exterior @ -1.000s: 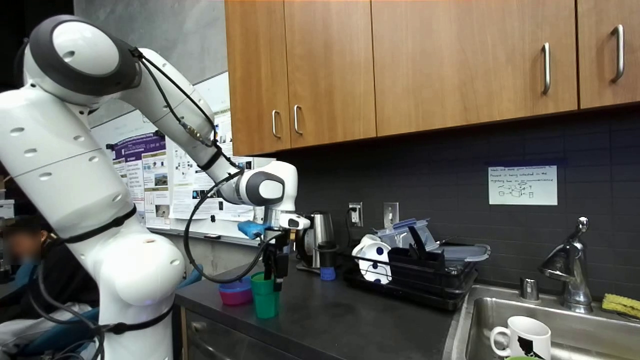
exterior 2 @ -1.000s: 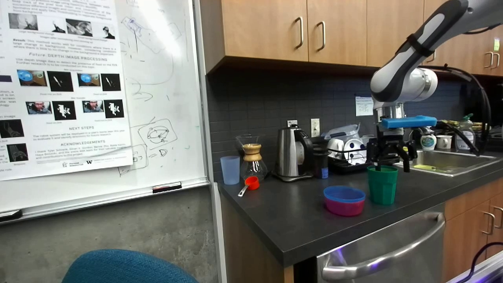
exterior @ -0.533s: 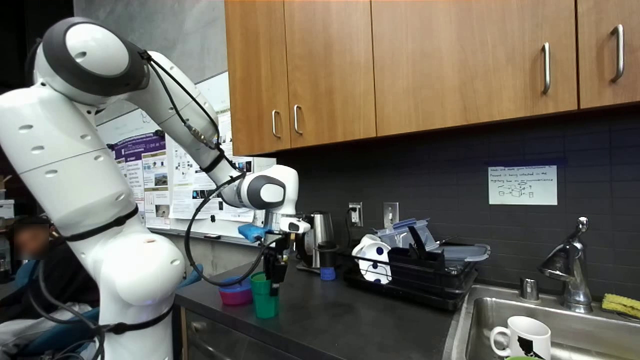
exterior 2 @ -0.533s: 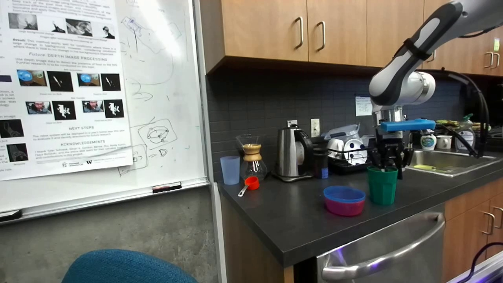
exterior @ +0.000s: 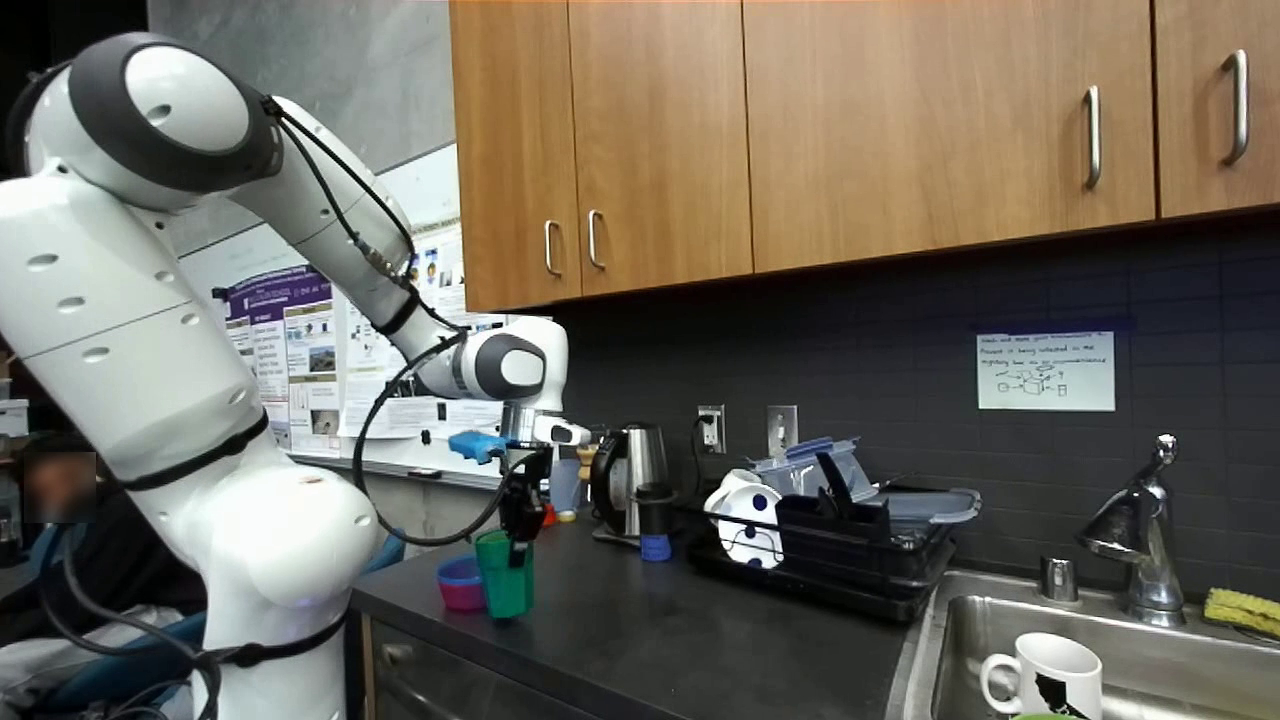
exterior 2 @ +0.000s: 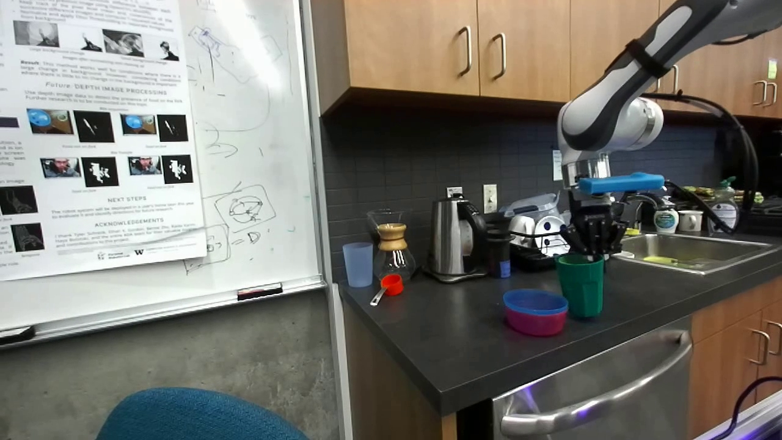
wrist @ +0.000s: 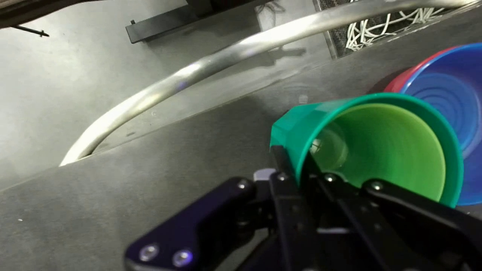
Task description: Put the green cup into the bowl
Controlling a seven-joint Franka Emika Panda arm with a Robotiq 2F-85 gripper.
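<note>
The green cup (exterior 2: pixel 581 287) stands slightly tilted at the counter's front part, its inside a lighter green in the wrist view. My gripper (wrist: pixel 293 155) is shut on the cup's wall, with one finger (wrist: pixel 279 158) outside and the other within the rim. The bowl (exterior 2: pixel 536 322), magenta below with a blue rim and inside, sits right beside the cup; in the wrist view the cup's rim overlaps part of the bowl (wrist: pixel 444 101). Whether the cup's base touches the counter I cannot tell.
A steel kettle (exterior 2: pixel 449 238), a black dish rack (exterior: pixel 820 550) and a red scoop (exterior 2: pixel 391 285) stand farther back. A white mug (exterior: pixel 1060 670) sits in the sink. The dishwasher handle (wrist: pixel 211 67) runs along the counter's front.
My gripper's fingers have come together on the cup's wall. Gripper and cup have shifted toward the bowl, and the cup has tipped a little. The bowl has stayed put.
</note>
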